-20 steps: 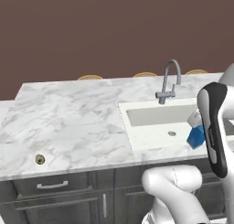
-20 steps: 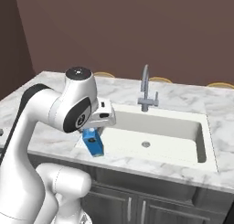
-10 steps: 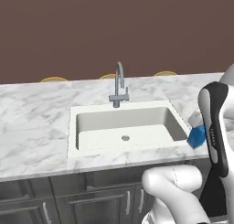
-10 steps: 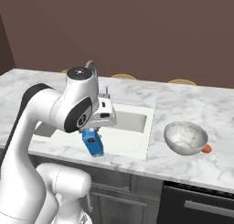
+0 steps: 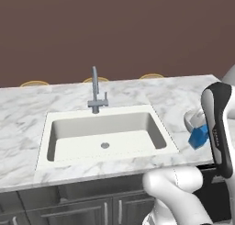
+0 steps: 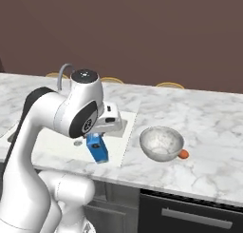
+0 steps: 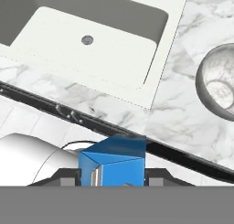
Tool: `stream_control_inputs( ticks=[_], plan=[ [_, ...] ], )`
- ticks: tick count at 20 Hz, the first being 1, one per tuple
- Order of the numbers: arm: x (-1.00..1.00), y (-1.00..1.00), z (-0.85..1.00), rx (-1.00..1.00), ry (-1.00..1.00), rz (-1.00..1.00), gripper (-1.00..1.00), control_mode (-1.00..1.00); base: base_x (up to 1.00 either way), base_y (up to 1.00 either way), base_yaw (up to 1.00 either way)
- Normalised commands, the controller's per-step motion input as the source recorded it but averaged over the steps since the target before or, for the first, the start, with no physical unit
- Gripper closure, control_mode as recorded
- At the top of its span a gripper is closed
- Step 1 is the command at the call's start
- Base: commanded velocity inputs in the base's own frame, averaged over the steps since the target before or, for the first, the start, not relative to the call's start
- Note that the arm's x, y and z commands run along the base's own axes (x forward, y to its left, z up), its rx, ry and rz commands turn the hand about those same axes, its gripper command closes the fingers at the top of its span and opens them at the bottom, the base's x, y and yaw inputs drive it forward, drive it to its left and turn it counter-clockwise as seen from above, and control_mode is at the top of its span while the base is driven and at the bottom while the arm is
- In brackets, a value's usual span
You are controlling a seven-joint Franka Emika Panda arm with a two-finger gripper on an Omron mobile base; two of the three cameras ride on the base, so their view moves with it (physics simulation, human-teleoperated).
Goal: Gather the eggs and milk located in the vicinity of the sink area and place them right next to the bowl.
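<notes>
Views shifted right along counter point(image 6: 209, 127) since earlier; sink point(image 5: 103, 132) now left, bowl point(image 6: 162, 142) nearer. Pincer point(image 6: 97, 138) clamped on milk point(image 6: 97, 148), held above counter's front edge, between sink and bowl.

Marble counter point(image 6: 209, 132): bowl point(image 6: 162, 143), orange ball point(image 6: 183, 154)

Couldn't read any text or labels anywhere, and the milk point(image 6: 97, 148) carton's pale markings looked too blurry to be letters, I think.
</notes>
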Motion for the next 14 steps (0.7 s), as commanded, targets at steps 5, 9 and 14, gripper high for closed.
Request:
stream_control_inputs(
  ticks=[5, 9, 14],
  plan=[
    [0.00, 0.00, 0.00, 0.00, 0.00, 0.00, 1.00, 1.00, 0.63, 0.00, -0.13],
    [0.00, 0.00, 0.00, 0.00, 0.00, 0.00, 1.00, 1.00, 0.81, -0.12, -0.08],
    [0.06, -0.06, 0.00, 0.01, 0.02, 0.00, 1.00, -1.00, 0.43, -0.31, -0.03]
  ],
)
